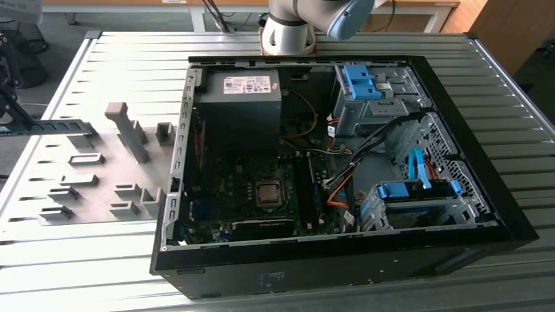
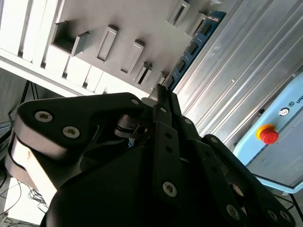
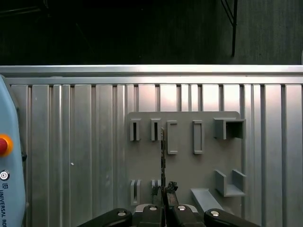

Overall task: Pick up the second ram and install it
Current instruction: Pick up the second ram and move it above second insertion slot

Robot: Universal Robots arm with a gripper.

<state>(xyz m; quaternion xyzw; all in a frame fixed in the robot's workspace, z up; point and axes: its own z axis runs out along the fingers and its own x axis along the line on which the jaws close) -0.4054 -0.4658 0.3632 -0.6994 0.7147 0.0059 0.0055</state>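
The second ram [image 1: 52, 126] is a narrow blue-green stick held level at the exterior view's far left, high above the grey fixture plate [image 1: 95, 175]. My gripper [image 1: 12, 120] is shut on one end of it. In the second wrist view the black fingertips [image 2: 165, 101] pinch the ram [image 2: 191, 47], which runs away from them past the plate's blocks. In the first wrist view the ram [image 3: 163, 156] shows edge-on as a thin line rising from the gripper [image 3: 164, 191], between two grey holders. The black motherboard slots [image 1: 305, 188] lie inside the open computer case [image 1: 468, 214].
Grey fixture blocks [image 1: 130, 133] stand up from the plate. The arm's base [image 1: 290, 29] sits behind the case on the ribbed metal table [image 1: 78, 266]. Cables, blue drive cages [image 1: 407, 192] and a power supply [image 1: 238, 97] crowd the case. A pendant with a red button [image 2: 268, 135] lies beside the table.
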